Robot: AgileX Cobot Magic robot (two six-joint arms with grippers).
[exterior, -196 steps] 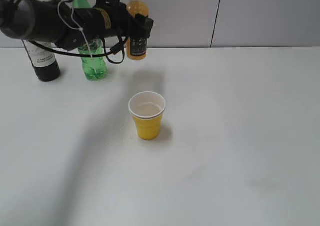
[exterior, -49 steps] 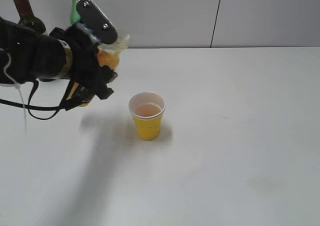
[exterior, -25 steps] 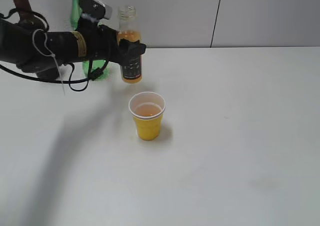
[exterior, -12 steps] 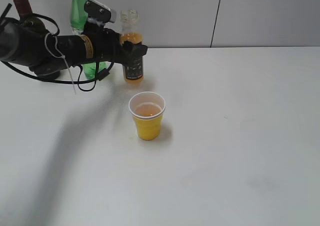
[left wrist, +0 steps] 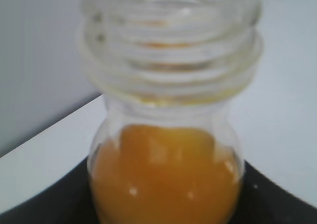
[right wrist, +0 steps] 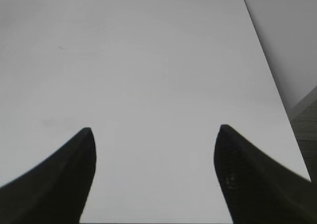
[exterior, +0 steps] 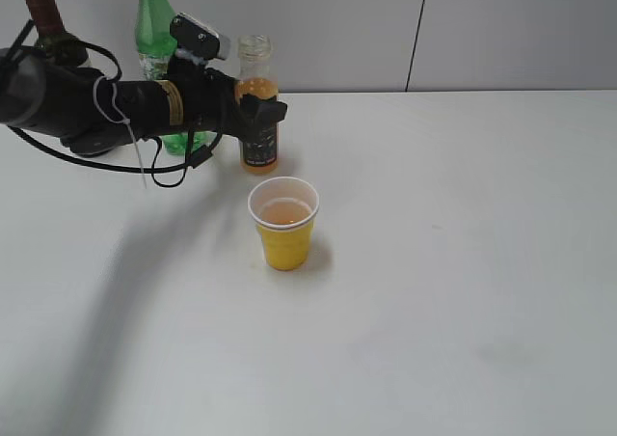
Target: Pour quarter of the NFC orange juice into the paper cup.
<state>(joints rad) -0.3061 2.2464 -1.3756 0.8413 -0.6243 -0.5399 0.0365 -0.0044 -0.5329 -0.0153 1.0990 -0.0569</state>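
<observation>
Now upright again, the NFC orange juice point(exterior: 257, 118) sits on the worktop point(exterior: 443, 262) behind the paper cup point(exterior: 284, 224), left tool point(exterior: 262, 122) clamped on it for steadiness.

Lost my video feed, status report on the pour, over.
Left gripper shut on NFC orange juice, upright, uncapped. Right gripper open, empty. Paper cup holds juice. Nothing in the way.

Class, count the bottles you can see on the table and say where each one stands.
3. The wine bottle stands at the back left, the green bottle to its right, and the NFC orange juice, held by the left gripper, behind the paper cup. None looks hidden.
</observation>
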